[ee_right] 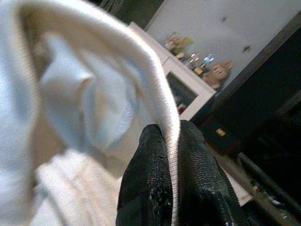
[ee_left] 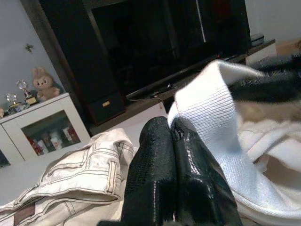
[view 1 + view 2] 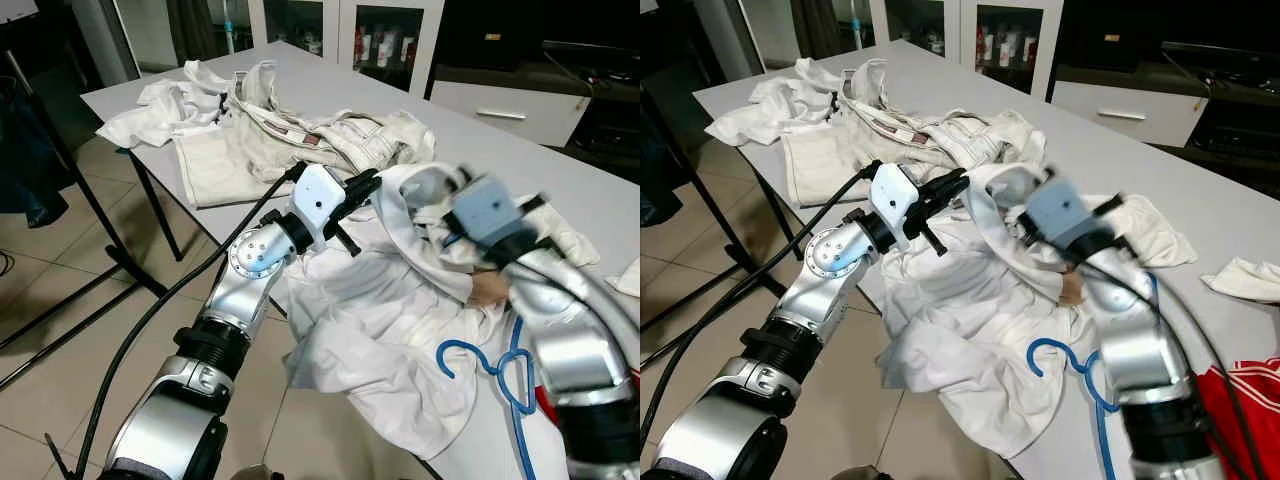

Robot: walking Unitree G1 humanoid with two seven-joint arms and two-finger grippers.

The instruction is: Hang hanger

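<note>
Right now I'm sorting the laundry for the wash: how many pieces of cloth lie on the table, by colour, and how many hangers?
White garments: 3, the white shirt both grippers pinch, a crumpled one at the far end, a small piece at the right edge
Cream garments: 1, the jeans
Red cloths: 1
Blue hangers: 1
Total: 6
</note>
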